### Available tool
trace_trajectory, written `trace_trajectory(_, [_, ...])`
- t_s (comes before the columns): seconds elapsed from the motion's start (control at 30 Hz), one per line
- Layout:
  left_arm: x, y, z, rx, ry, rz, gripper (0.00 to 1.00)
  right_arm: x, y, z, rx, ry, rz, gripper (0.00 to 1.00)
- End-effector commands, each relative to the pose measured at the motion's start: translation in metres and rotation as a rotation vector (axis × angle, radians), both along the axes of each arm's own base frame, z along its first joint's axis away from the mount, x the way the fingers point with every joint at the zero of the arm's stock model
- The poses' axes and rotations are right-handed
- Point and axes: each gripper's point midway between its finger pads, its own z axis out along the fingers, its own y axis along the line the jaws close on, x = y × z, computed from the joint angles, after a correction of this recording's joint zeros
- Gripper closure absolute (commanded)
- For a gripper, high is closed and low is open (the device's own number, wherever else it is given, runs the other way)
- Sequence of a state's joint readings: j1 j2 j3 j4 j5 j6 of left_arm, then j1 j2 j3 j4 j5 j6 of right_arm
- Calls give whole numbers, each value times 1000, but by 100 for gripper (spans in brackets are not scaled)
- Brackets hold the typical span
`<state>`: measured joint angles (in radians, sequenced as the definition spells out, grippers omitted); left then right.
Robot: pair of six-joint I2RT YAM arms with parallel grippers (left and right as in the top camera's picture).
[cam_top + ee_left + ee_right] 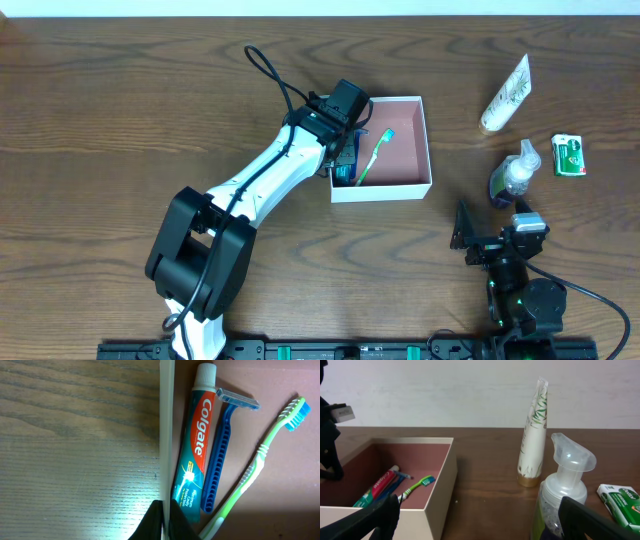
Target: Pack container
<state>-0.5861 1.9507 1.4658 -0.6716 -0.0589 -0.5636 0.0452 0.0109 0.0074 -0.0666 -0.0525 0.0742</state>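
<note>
Clamping the container [382,190] wall, left fingers [150,527] steadied it; right fingers [365,520], spread wide, likely needed to grasp the pump bottle [567,485].

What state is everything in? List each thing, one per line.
container: lidless, one wall pinched by the left hand
left hand: shut on the container wall
right hand: open, empty
toothpaste: capped, lying in the container
razor: lying in the container
toothbrush: lying in the container
white tube: standing on its cap, outside
pump bottle: upright, outside
green packet: closed, lying flat, outside
</note>
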Motion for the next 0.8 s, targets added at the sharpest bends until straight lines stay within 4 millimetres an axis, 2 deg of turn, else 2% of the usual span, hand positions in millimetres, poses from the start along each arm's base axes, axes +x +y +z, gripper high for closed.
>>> trace_trajectory(0.0, [4, -2, 0, 1, -8, -12, 89, 0, -1, -1, -12, 1, -2, 1])
trace_trajectory(0.13, [4, -2, 0, 1, -8, -12, 76, 0, -1, -1, -12, 1, -2, 1])
trace_trajectory(0.47, [6, -4, 6, -8, -28, -22, 73, 0, -1, -1, -12, 1, -2, 1])
trace_trajectory(0.57, [9, -5, 21, -23, -62, -36, 72, 0, -1, -1, -12, 1, -2, 1])
trace_trajectory(0.6, [9, -6, 29, -34, -80, -38, 67, 0, -1, -1, -12, 1, -2, 1])
trace_trajectory(0.77, [9, -5, 79, -66, -189, -102, 54, 0, -1, -1, -12, 1, -2, 1])
